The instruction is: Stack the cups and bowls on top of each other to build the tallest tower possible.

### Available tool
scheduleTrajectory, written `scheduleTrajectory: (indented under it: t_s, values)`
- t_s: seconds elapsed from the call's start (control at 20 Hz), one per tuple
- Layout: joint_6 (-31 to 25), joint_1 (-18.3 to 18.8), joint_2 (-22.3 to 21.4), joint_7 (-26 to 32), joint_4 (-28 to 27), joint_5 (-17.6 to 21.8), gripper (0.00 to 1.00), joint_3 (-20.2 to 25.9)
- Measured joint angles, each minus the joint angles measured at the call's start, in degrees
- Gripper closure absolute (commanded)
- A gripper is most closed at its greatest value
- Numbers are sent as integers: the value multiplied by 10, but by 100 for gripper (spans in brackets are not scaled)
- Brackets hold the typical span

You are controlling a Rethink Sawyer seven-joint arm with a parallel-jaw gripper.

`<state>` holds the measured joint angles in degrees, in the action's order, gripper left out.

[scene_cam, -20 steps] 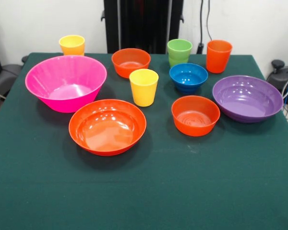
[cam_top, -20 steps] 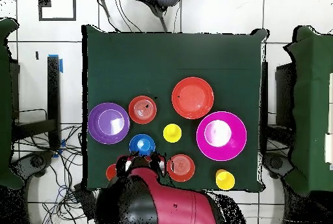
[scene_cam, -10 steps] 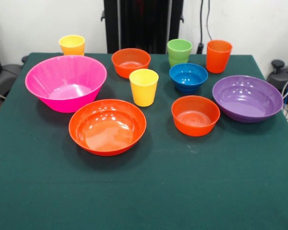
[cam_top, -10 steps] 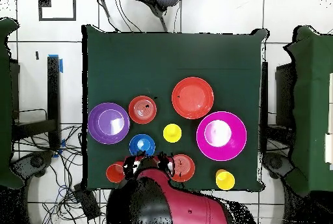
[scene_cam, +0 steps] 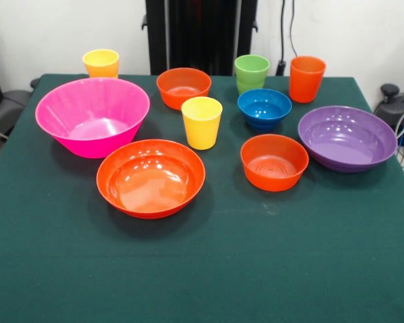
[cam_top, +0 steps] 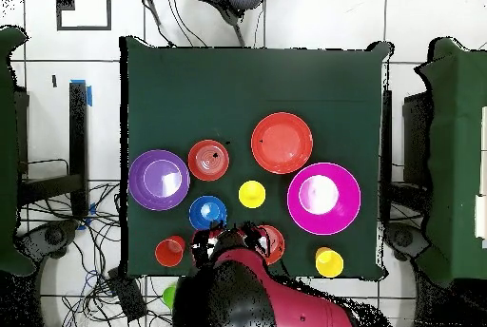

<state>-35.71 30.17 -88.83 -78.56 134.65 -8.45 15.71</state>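
All cups and bowls stand apart on the green table, none on another. In the front view the big pink bowl (scene_cam: 92, 116) is at the left and the wide orange bowl (scene_cam: 151, 177) is in front of it. The wide purple bowl (scene_cam: 347, 138) is at the right. Small orange bowls (scene_cam: 183, 87) (scene_cam: 274, 161) and the blue bowl (scene_cam: 264, 108) sit in the middle. Yellow cups (scene_cam: 101, 63) (scene_cam: 202, 122), the green cup (scene_cam: 252, 73) and the orange cup (scene_cam: 306, 78) stand upright. The gripper (cam_top: 228, 240) shows only in the overhead view, at the table's robot-side edge, over the green cup and partly over a small orange bowl (cam_top: 273, 243).
The robot's black pedestal (scene_cam: 200, 33) stands behind the table. In the overhead view the red and black arm (cam_top: 252, 290) covers the table's bottom edge. Cables lie on the floor at the left. A chair (cam_top: 204, 0) stands at the top.
In the overhead view the arm and gripper have moved right along the table's edge. The orange cup is now uncovered and the small orange bowl is more covered. No cup or bowl has moved.
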Motion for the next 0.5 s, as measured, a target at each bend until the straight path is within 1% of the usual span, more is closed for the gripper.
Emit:
scheduleTrajectory:
  t_s: [0.1, 0.3, 0.35, 0.5]
  values:
    - [-2, 3, -3, 13, 0, -4, 0, 0]
    - [-2, 0, -2, 14, 0, -15, 0, 0]
    - [-2, -5, 0, 14, 0, -22, 0, -1]
    - [-2, -20, 5, 10, 0, -24, 0, -1]
